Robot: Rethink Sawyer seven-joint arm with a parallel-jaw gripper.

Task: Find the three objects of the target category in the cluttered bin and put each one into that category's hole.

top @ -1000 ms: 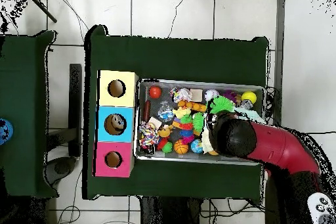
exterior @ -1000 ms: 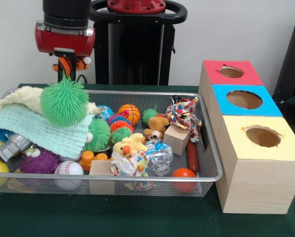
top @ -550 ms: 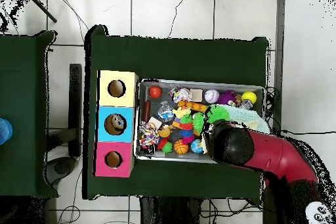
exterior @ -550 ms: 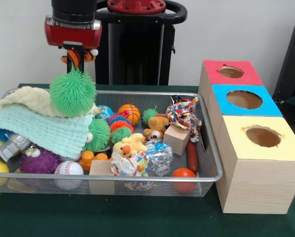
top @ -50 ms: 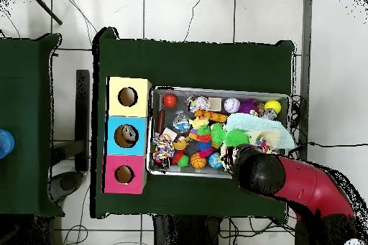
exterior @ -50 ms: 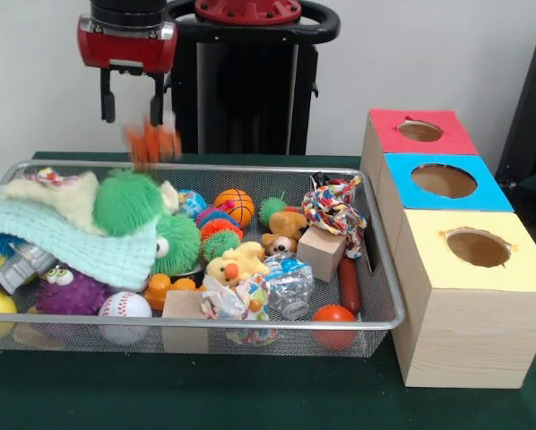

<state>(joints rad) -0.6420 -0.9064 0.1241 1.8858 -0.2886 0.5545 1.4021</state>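
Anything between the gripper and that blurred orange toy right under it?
Nothing visible. The orange toy is just below the gripper, whose fingers are open. It is above the bin's far rim, and no other toy is between them.

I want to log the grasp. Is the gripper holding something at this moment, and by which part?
Nothing is held. The gripper is open and empty above the bin; a blurred orange toy is just below its fingers, apart from them.
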